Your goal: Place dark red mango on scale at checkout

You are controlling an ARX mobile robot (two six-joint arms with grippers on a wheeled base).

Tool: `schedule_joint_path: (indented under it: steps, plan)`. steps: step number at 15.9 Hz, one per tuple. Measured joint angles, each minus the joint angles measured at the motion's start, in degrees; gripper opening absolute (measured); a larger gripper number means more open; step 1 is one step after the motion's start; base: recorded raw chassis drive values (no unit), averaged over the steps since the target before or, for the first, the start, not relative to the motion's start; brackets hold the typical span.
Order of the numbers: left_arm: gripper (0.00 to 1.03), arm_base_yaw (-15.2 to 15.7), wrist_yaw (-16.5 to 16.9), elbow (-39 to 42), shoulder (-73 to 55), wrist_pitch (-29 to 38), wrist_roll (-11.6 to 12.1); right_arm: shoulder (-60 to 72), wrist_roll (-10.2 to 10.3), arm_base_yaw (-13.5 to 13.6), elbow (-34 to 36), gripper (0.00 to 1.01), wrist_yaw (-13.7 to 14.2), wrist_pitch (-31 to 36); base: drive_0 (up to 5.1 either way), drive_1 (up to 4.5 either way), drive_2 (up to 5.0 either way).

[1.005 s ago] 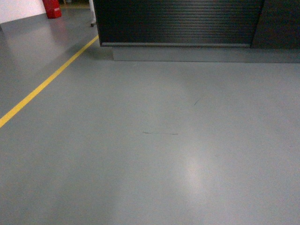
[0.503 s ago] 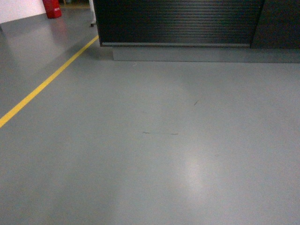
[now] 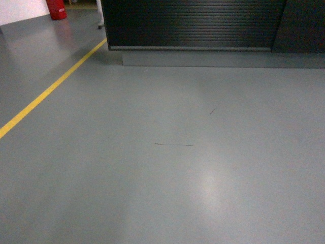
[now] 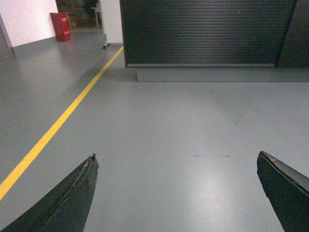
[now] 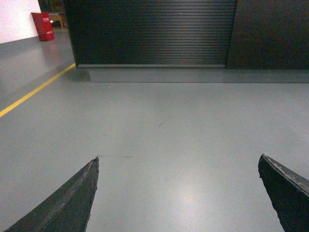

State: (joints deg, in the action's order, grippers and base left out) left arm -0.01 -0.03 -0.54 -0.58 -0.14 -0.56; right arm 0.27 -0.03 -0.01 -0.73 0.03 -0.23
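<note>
Mango and scale are both missing from all three views at this moment, so where the fruit is lying cannot be told. What is showing instead is the checkout (image 3: pixel 193 23), a black counter with a ribbed dark front panel, standing across the far end of a bare grey floor (image 3: pixel 167 168). Only its front is showing; its top, where a scale might be sitting, is cut off above every view.

Both arms are pointing toward that counter. The left gripper (image 4: pixel 176 193) is showing two dark fingers spread wide apart at the bottom corners of its wrist view, with nothing between them but floor. The right gripper (image 5: pixel 176 193) is showing the same: fingers wide apart, nothing held.

A yellow line (image 3: pixel 48 91) is running along the floor from the near left up toward the counter's left end, and a red object (image 3: pixel 57 8) is standing beyond that left end, near a pale wall.

The relation that matters here is the robot to the counter: the ribbed panel is lying straight ahead and well apart from both grippers, with open floor between. The left wrist view is sitting nearer the yellow line and the counter's left end; the right wrist view is facing the panel's right portion and the plain dark panel beside it. Since neither gripper is carrying fruit, the mango is likely still waiting to be found and picked up.
</note>
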Motion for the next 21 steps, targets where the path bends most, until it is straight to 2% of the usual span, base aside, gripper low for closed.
schedule_joint_path:
  steps: [21]
  plan:
    - [0.98, 0.0, 0.0, 0.0, 0.0, 0.0, 0.0, 0.0, 0.0, 0.0, 0.0, 0.98, 0.0, 0.0, 0.0, 4.24, -4.2]
